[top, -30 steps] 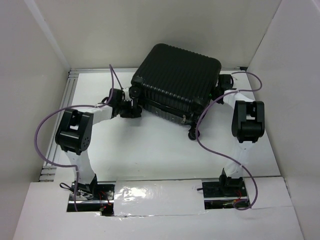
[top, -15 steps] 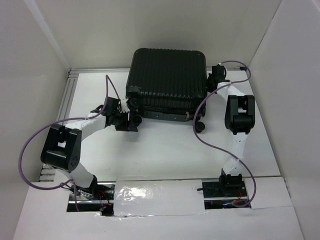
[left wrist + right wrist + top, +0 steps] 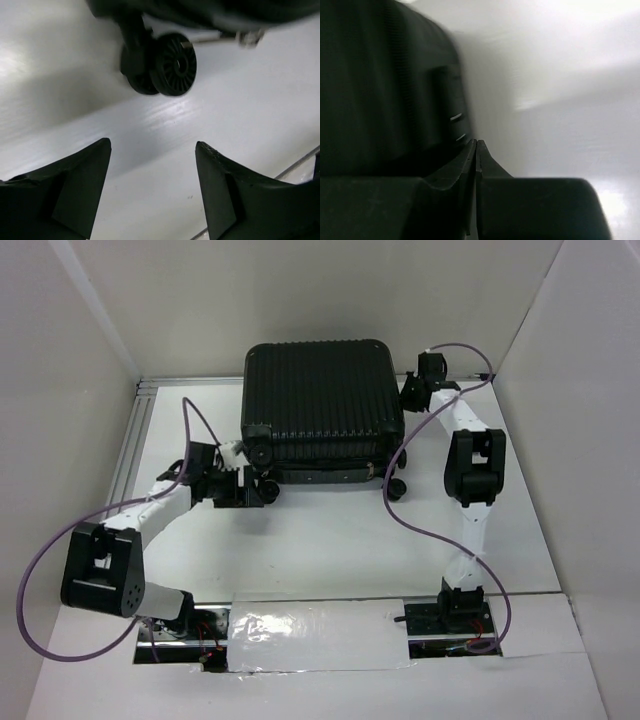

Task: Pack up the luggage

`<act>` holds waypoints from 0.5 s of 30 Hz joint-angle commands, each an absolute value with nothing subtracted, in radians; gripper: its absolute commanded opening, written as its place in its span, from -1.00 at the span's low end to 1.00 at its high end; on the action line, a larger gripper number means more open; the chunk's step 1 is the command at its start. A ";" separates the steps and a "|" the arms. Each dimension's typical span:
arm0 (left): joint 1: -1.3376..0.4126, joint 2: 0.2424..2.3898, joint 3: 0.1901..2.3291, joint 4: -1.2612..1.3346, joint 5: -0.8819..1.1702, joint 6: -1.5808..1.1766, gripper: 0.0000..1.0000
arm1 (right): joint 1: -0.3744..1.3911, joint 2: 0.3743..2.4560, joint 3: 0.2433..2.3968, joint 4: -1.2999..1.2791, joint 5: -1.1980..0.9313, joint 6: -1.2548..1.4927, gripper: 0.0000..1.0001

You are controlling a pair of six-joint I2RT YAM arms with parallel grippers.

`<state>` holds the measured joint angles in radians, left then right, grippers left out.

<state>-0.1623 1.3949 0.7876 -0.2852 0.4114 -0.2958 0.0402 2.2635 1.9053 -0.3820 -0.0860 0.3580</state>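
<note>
Two arms reach toward one closed suitcase. Top external view: the luggage (image 3: pixel 320 400) lies flat at the far middle of the white table (image 3: pixel 330 540), ribbed shell facing up, close to the back wall. Its small black wheels line the near edge, one at the near right corner (image 3: pixel 396 485). The left gripper (image 3: pixel 255 488) hovers low over the table at the near left corner of the case, just beside the wheel there. The right gripper (image 3: pixel 408 395) sits at the far right corner, against or just beside the shell; contact cannot be told from this height. Purple cables loop from both arms.

Left wrist view: the left gripper (image 3: pixel 152 145) has its two dark fingers (image 3: pixel 80 185) spread well apart with only bare table (image 3: pixel 260 100) between them, so it is open and holds nothing. Ahead of the fingertips, apart from them, a spoked black twin wheel (image 3: pixel 174 64) of the case stands on the table, hung from the dark underside of the case along the top edge of the view.

Right wrist view: the right gripper (image 3: pixel 476 145) has its fingers pressed flat together, a thin seam alone dividing them; it is closed on nothing. The luggage (image 3: pixel 380 85) fills the left half as a dark, blurred, ribbed mass just beyond the fingertips. Pale surfaces fill the right half.
</note>
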 commanded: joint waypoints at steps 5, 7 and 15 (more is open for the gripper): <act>-0.023 1.348 0.985 -0.296 0.341 -0.380 0.64 | -0.024 1.924 1.898 -0.440 -0.250 0.338 -0.70; 0.031 1.371 1.021 -0.305 0.248 -0.428 0.67 | -0.025 1.862 1.847 -0.431 -0.239 0.337 -0.55; 0.098 1.673 1.333 -0.275 0.118 -0.491 0.64 | -0.055 1.862 1.732 -0.411 -0.163 0.337 -0.34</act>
